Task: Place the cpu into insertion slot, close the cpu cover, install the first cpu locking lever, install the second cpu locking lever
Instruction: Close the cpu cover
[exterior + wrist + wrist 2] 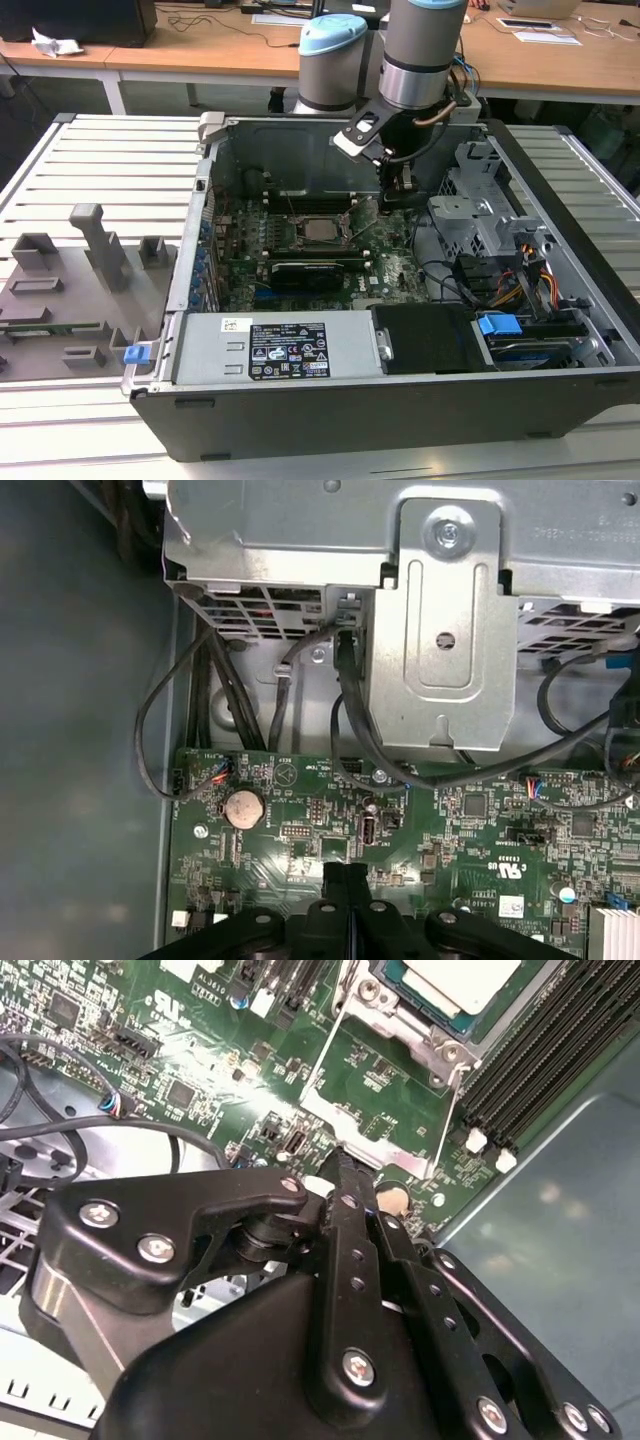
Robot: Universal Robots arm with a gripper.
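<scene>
The cpu (pixel 322 230) lies flat in the insertion slot (pixel 300 230) on the green motherboard, its pale metal top showing. In the second wrist view the cpu (pixel 455 980) is clear of the cpu cover (pixel 400 1035), which is swung up off it. Two thin wire levers (pixel 318 1070) run out from the socket across the board. My gripper (pixel 400 200) hangs to the exterior view's right of the socket, just above the board. Its black fingers (pixel 345 1200) are pressed together, shut, with nothing seen between them. The gripper (pixel 345 872) points at the board near the coin battery (pixel 243 807).
A long black card (pixel 305 270) sits in front of the socket, memory slots (pixel 560 1030) beside it. A metal drive cage (pixel 480 200) and cables (pixel 450 275) crowd the exterior view's right. The power supply (pixel 270 350) fills the front. A grey fixture tray (pixel 70 280) lies outside the case.
</scene>
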